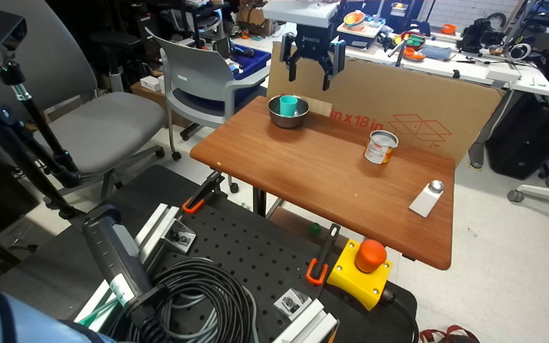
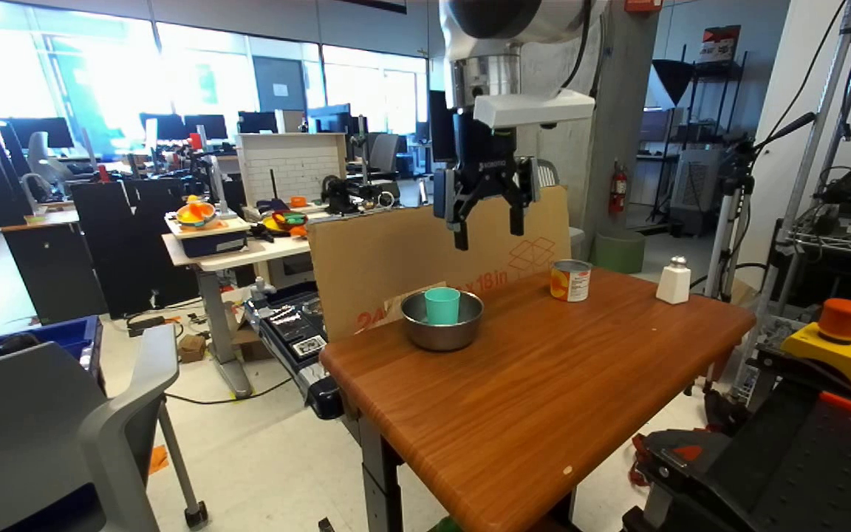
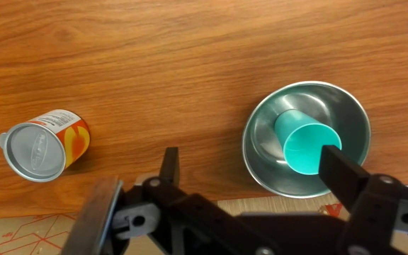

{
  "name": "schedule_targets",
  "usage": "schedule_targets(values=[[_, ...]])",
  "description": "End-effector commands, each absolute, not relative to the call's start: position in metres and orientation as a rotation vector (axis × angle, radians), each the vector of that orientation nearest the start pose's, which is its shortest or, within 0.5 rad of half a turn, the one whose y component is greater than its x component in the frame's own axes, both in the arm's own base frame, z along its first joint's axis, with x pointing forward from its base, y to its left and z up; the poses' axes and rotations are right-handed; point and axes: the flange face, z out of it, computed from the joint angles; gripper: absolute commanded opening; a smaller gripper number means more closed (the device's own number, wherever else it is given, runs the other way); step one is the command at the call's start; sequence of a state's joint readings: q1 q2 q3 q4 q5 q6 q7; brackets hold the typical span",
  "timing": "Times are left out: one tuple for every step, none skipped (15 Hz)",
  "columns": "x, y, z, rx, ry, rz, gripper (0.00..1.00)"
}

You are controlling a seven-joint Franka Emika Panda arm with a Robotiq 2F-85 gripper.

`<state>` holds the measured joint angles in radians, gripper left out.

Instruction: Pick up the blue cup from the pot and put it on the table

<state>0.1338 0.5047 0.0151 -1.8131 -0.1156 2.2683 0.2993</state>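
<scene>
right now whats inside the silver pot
Only the blue cup shows inside the pot, upright with its mouth up. The pot's floor beneath it is covered, and in the wrist view the end effector hides part of the cup's rim.

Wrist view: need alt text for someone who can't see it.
A blue cup stands in a round metal pot on a brown wooden table. At the bottom is the open, empty gripper, one finger hiding part of the cup's rim. An orange, yellow and white can stands at left.
</scene>
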Motion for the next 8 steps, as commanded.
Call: schedule_targets(values=[[0.655, 0.103, 0.243, -3.244, 0.124, 0.029, 1.0], [0.658, 0.105, 0.238, -3.249, 0.124, 0.034, 1.0], [0.661, 0.107, 0.234, -3.25, 0.125, 0.034, 1.0], [0.663, 0.109, 0.231, -3.251, 0.126, 0.037, 1.0], [0.666, 0.11, 0.227, -3.252, 0.127, 0.045, 1.0], [0.668, 0.111, 0.223, -3.253, 0.128, 0.054, 1.0], [0.67, 0.111, 0.219, -3.254, 0.128, 0.061, 1.0], [0.672, 0.112, 0.216, -3.255, 0.127, 0.066, 1.0]])
